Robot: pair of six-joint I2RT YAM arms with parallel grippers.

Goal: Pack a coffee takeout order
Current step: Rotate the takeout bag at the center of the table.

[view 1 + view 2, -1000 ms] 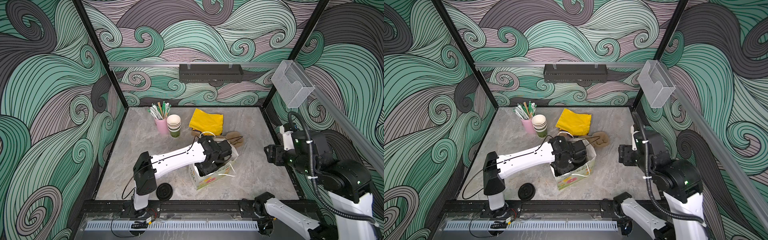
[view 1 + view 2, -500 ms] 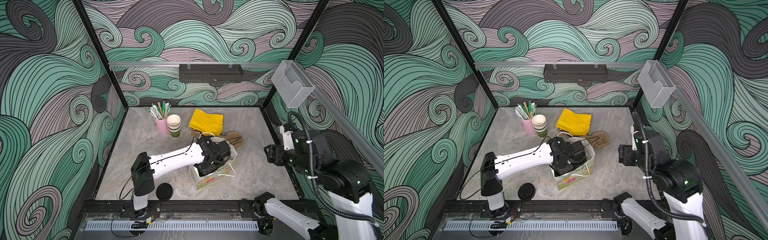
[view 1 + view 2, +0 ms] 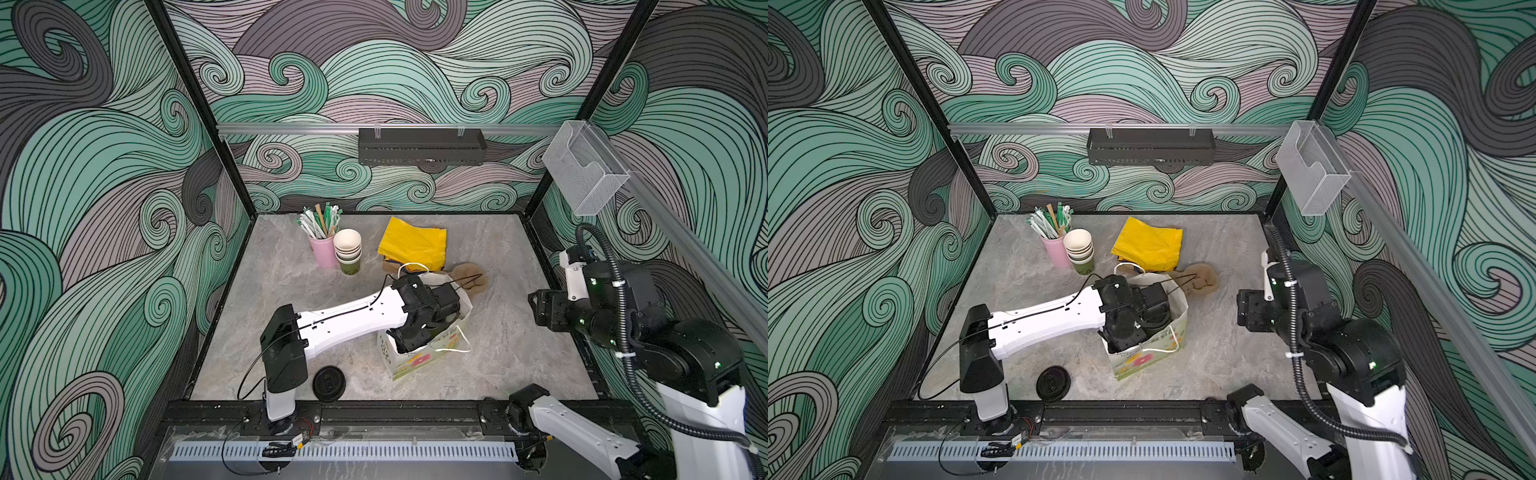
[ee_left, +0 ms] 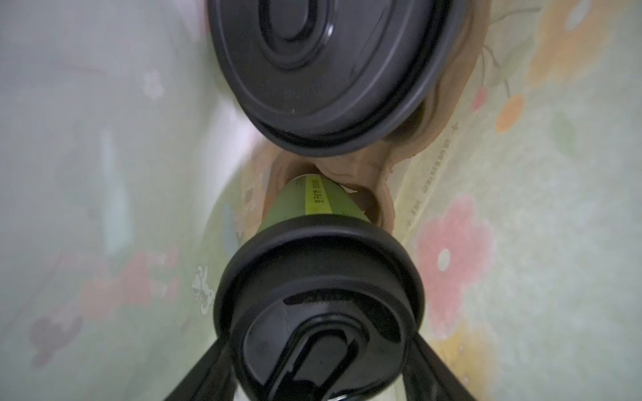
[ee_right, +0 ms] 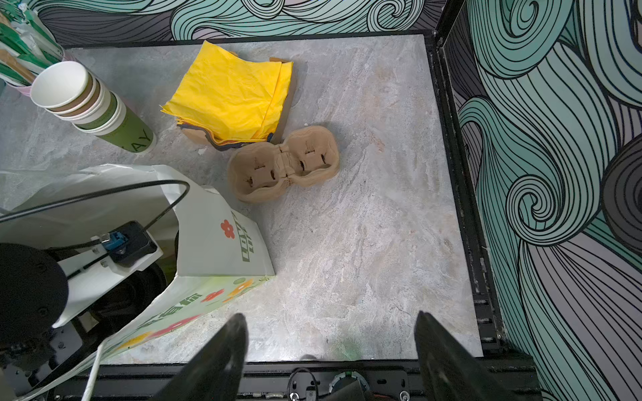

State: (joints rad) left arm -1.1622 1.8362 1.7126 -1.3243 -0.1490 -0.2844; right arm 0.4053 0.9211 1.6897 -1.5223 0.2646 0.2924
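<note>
Top views: the left gripper (image 3: 412,336) reaches down inside the flowered paper bag (image 3: 419,363). The right gripper (image 3: 540,309) hangs well apart from the bag, over bare table.

Left wrist view: the left fingers (image 4: 208,368) clamp a lidded green cup (image 4: 312,205) seated in a brown carrier (image 4: 351,166) — a second black lid (image 4: 330,69) sits just beyond.

Right wrist view: the jaws are spread with nothing between them — yellow napkins (image 5: 232,97) lie ahead, well clear.

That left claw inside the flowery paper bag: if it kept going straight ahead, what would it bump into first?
The left gripper grips an olive-green paper cup with a black lid. Straight ahead lies the brown moulded cardboard carrier in the flower-printed paper bag; the cup's base seems seated there.
</note>
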